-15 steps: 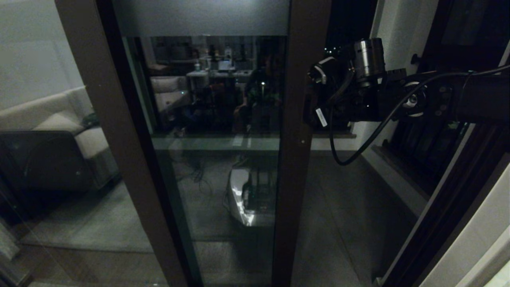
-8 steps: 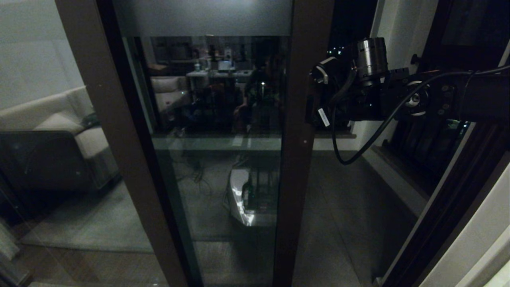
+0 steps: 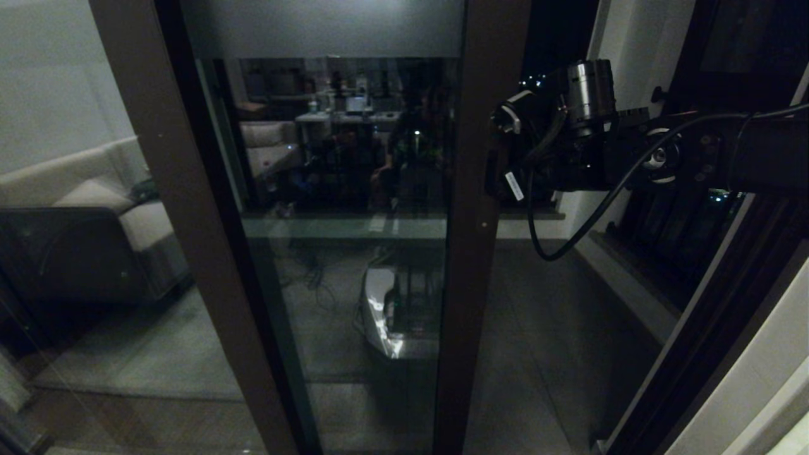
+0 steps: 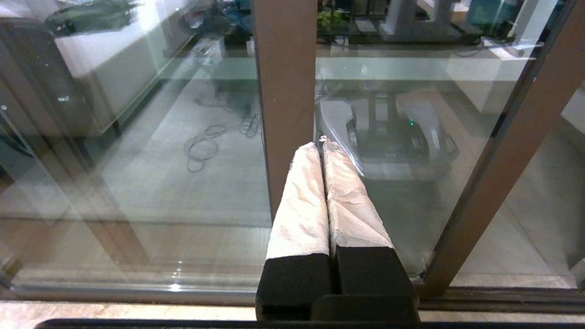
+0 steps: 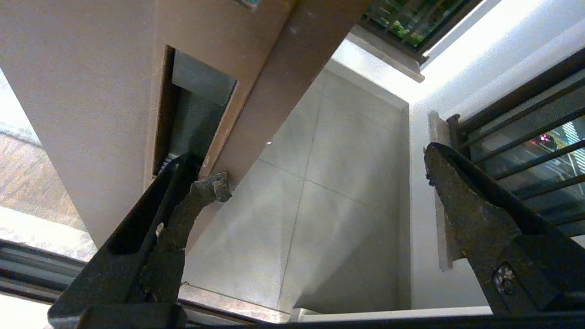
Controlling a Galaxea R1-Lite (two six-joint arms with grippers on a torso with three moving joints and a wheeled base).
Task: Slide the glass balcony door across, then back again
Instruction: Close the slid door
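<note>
**Door creeping right, my fingertip in the slot**

Head view: the glass balcony door [image 3: 471, 208] stile has edged slightly rightward since a second ago; still part open.

Left wrist view: left gripper [image 4: 323, 145] parked, jaws together.

Right wrist view: right gripper [image 5: 320, 183] jaws apart, one fingertip [image 5: 208, 187] hooked in the handle slot [image 5: 194, 114]. Slide apparently underway.

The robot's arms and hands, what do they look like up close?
The right arm is black and boxy, with a silver cylinder on top, a looping black cable and a small white tag. The right hand has two dark, rough, worn fingers. The left hand has black bases with fingers wrapped in crinkled white covering.
</note>
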